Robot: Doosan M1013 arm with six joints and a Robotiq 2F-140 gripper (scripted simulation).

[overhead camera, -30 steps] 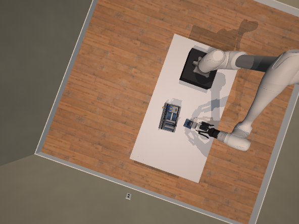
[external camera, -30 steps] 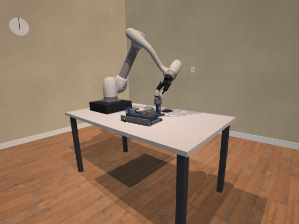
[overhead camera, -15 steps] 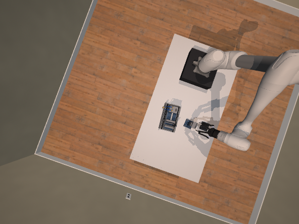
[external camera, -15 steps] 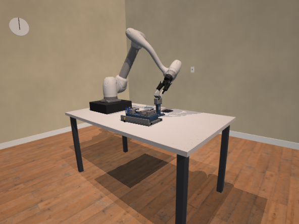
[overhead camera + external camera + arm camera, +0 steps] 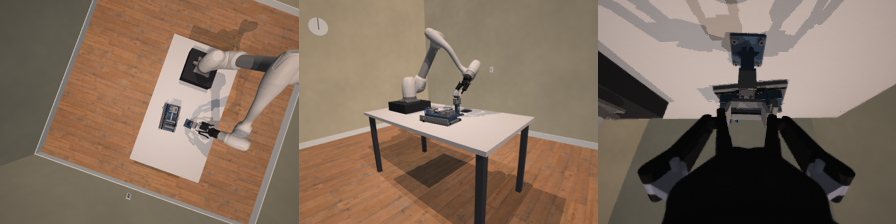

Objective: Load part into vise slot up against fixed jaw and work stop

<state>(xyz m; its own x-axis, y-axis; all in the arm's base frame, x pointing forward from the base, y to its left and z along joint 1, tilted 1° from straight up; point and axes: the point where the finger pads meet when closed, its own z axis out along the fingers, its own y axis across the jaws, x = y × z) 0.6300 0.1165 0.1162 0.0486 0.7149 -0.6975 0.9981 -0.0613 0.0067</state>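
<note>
My gripper (image 5: pixel 198 126) (image 5: pixel 457 95) (image 5: pixel 746 108) is tilted and shut on the part (image 5: pixel 748 104), a grey block across the fingertips. It holds the part just above the V-block (image 5: pixel 457 101) (image 5: pixel 747 77); whether the part touches it, I cannot tell. The slot's facing is too small to tell. The V-block stands on a blue post with a blue base (image 5: pixel 187 123) (image 5: pixel 747 40). The vise (image 5: pixel 170 116) (image 5: pixel 447 114) lies beside it, its jaws apart and nothing visible between them. The infeed plate seems to be the dark flat thing (image 5: pixel 466 110) behind the post.
The vise's blue air lines (image 5: pixel 426 111) stand at its end nearer the robot base. The black base block (image 5: pixel 187 71) (image 5: pixel 397 107) stands farther along the white table (image 5: pixel 154 141) (image 5: pixel 496 126). The arm reaches over the table's far long edge.
</note>
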